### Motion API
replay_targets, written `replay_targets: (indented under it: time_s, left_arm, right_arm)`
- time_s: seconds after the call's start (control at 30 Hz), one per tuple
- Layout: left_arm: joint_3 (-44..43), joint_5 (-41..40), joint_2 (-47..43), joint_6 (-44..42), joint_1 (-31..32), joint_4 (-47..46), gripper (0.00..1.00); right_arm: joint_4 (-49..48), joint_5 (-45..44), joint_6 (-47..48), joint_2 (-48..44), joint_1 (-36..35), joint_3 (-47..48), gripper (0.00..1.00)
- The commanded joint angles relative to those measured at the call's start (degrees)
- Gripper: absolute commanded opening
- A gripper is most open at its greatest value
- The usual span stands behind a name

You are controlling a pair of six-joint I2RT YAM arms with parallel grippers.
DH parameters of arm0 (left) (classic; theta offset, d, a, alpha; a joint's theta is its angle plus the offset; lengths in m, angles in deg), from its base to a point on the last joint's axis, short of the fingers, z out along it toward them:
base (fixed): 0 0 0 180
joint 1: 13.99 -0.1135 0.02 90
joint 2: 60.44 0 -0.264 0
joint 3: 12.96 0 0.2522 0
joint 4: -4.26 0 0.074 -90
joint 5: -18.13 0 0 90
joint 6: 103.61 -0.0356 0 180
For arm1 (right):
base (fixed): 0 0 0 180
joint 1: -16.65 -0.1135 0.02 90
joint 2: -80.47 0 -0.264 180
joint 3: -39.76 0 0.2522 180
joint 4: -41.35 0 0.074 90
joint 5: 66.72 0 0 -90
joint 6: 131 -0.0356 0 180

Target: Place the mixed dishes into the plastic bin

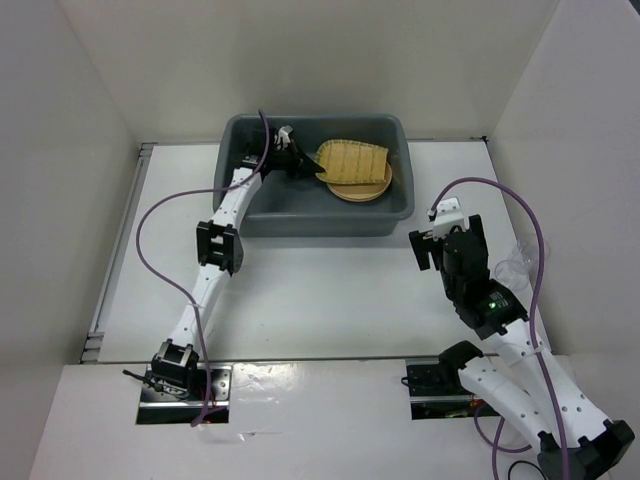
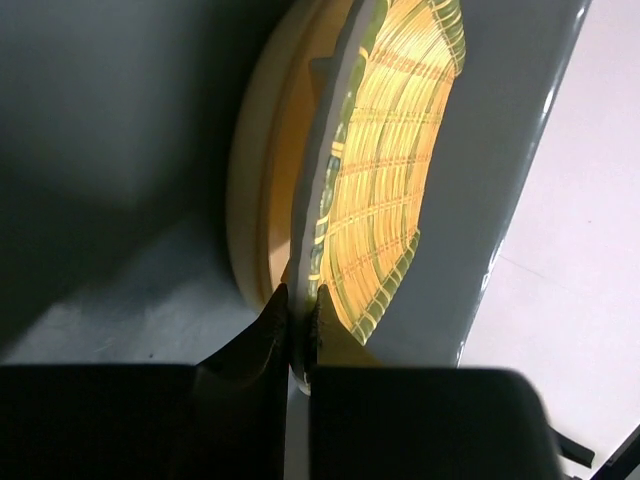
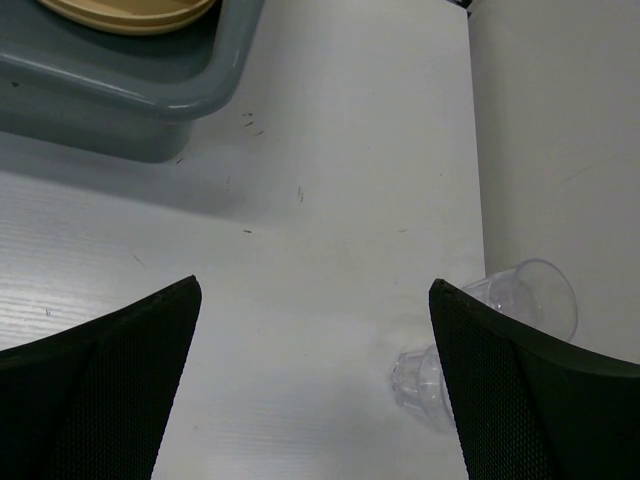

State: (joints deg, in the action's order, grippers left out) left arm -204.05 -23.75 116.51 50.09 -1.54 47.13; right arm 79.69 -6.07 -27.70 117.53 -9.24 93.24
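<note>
The dark grey plastic bin (image 1: 240, 215) stands at the back middle of the table. My left gripper (image 1: 308, 160) reaches into it and is shut on the rim of the tan woven tray (image 1: 355, 158). The tray is tilted over a yellow-orange plate (image 1: 362, 190) lying in the bin. In the left wrist view the jaws (image 2: 300, 312) pinch the tray's (image 2: 390, 180) edge, with the plate (image 2: 255, 200) behind it. My right gripper (image 1: 428, 248) is open and empty over the table right of the bin. Two clear cups lie on their sides by the right wall.
White walls close in the table on the left, back and right. The cups are close to the right wall, partly behind my right finger (image 3: 520, 400) in the right wrist view. The bin's corner (image 3: 150, 95) shows at upper left there.
</note>
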Motion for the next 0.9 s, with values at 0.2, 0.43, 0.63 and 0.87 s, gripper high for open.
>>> replay_targets:
  time_s: [0.2,0.43,0.63,0.87]
  left_arm:
    - [-2.5,2.2,2.9,-1.6,1.6,0.1,0.25]
    - [-2.5,-1.6,1.3,-9.9,1.6,10.4,0.95]
    - [-2.5,-8.1,-2.6,-15.9,-1.2,18.7,1.0]
    - [-2.5,-14.4,-8.9,-22.1,-3.7,26.5,1.0]
  right_arm:
    - [-2.3,0.7,-0.7,0.3,0.0,-0.6,0.99]
    - [-2.3,0.7,-0.7,0.3,0.0,-0.6,0.99]
    - [-2.3,0.7,-0.7,0.3,0.0,-0.6,0.99]
    - [-2.3,0.7,-0.7,0.3,0.0,-0.6,0.99]
